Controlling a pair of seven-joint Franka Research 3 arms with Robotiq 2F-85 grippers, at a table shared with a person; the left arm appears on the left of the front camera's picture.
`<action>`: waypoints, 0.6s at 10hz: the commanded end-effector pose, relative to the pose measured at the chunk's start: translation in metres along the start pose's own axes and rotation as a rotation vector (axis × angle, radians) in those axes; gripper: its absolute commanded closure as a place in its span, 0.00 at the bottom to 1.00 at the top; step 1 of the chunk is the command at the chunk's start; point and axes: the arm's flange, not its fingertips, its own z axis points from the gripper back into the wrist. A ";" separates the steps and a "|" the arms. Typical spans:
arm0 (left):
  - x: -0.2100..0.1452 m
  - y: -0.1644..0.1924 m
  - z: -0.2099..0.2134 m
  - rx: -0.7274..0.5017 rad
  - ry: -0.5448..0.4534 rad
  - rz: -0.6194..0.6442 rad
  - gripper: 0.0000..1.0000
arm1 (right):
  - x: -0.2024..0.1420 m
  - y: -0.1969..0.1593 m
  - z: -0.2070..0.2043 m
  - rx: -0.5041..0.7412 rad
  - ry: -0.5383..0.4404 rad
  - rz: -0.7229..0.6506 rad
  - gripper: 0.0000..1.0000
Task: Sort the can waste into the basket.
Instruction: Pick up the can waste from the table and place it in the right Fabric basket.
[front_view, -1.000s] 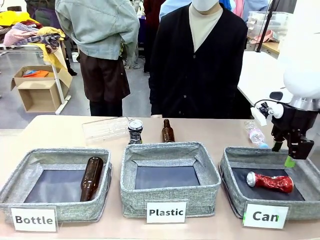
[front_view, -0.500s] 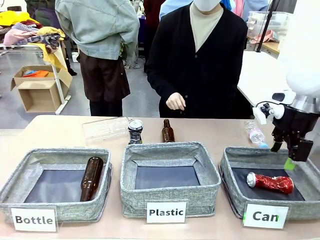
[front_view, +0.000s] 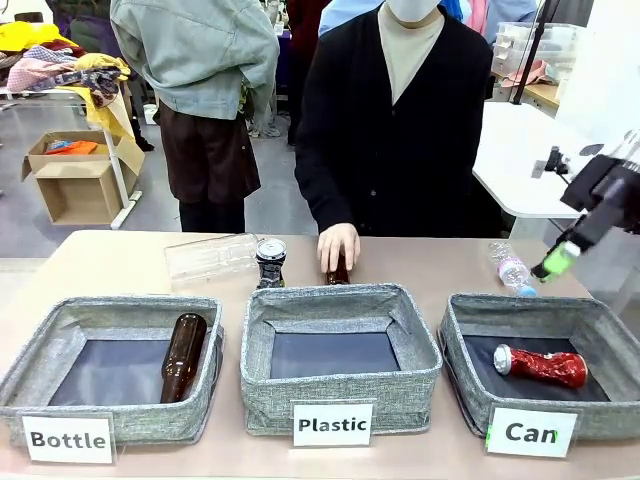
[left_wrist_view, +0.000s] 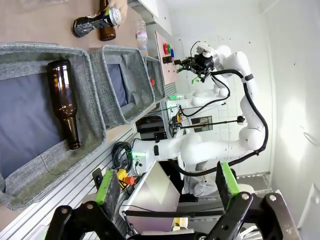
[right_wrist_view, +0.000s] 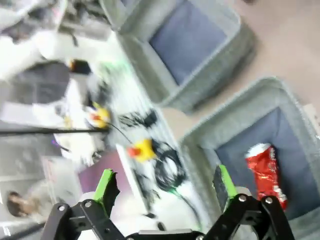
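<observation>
Red can (front_view: 540, 365) lies sorted in my near-right basket (front_view: 455, 335); right claw (front_view: 555, 265) hangs open and empty above, free for the far black can (front_view: 270, 262).

- "Plastic" bin (front_view: 262, 385): grey fabric, mid-table.
- "Bottle" bin (front_view: 60, 320) just left of it; brown glass bottle (front_view: 183, 356) lying inside.
- Clear plastic bottle (front_view: 212, 257) on its side behind the left corner.
- Small brown bottle (front_view: 338, 277) on its side just behind the far rim.
- Crumpled clear bottle (front_view: 511, 268) behind, well right.
</observation>
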 end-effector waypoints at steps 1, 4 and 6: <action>-0.003 -0.002 0.002 -0.005 0.007 0.009 0.00 | -0.004 -0.014 0.023 0.532 -1.053 -0.542 0.00; -0.003 -0.002 0.002 -0.005 0.007 0.009 0.00 | -0.032 -0.030 0.039 0.585 -1.291 -0.634 0.00; -0.003 -0.002 0.002 -0.005 0.007 0.009 0.00 | -0.036 -0.039 0.045 0.312 -0.424 -0.388 0.00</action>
